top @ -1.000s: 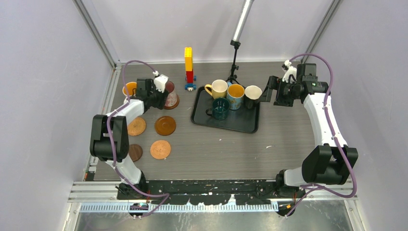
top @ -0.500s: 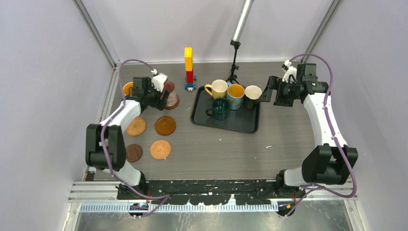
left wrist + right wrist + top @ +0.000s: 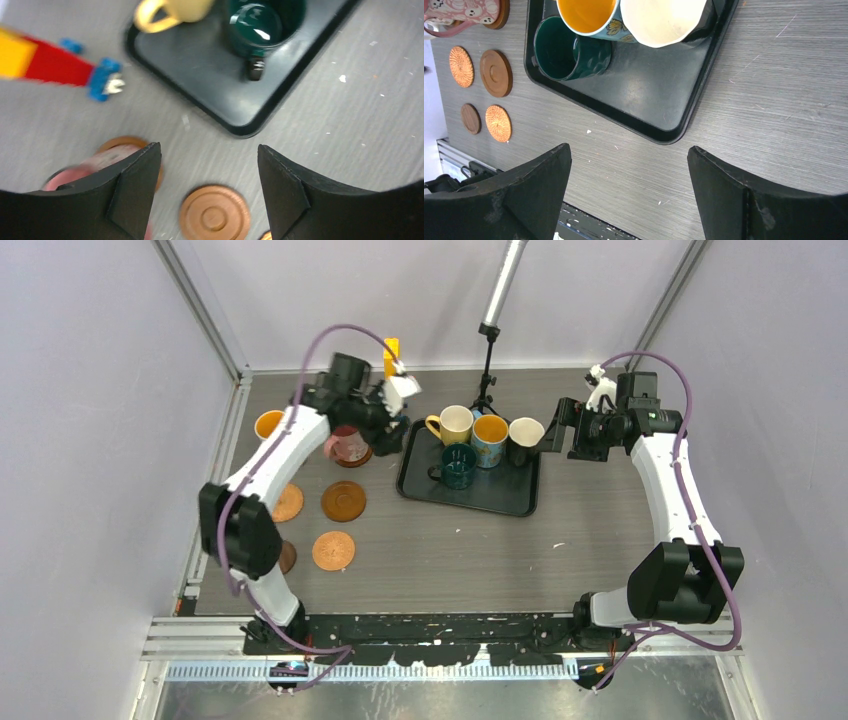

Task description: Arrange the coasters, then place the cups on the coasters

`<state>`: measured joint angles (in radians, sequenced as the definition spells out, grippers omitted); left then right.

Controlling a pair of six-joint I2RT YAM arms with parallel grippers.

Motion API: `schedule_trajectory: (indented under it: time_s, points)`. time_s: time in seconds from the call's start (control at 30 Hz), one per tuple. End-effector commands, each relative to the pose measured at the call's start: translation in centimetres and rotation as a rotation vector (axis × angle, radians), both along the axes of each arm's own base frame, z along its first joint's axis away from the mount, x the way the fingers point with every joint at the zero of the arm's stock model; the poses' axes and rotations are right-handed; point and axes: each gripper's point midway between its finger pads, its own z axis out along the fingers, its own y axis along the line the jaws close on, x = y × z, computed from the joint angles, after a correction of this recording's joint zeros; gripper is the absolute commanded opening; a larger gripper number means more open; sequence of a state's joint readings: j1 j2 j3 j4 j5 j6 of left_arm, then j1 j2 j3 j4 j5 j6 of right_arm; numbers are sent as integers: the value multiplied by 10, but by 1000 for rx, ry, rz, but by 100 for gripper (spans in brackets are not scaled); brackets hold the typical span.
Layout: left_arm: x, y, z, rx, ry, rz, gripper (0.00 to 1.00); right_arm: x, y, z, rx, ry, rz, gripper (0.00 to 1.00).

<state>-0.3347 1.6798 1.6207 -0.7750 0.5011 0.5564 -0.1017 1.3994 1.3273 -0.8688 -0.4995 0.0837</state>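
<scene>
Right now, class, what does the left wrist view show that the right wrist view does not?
Only left wrist: the toy brick tower and the cream-yellow mug. Only right wrist: the blue mug, the white mug and the dark brown coaster. Both: the black tray, the dark teal mug on it, the pink mug and a brown wood coaster.

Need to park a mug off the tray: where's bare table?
Bare table runs from the black tray toward the near edge, right of the coasters. Crowded: the mugs at the tray's back, and around the pink mug.
</scene>
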Motion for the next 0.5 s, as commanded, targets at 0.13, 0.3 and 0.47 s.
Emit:
schedule_trajectory:
  time_s: [0.13, 0.3, 0.47]
  points:
    - [-12, -66, -66, 105, 129, -5, 71, -1, 1, 4, 2, -40, 11, 90]
    - [-2, -92, -103, 135, 127, 7, 70, -7, 2, -1, 11, -36, 9, 90]
    - [9, -105, -126, 136, 133, 4, 66, -11, 1, -1, -5, -44, 16, 90]
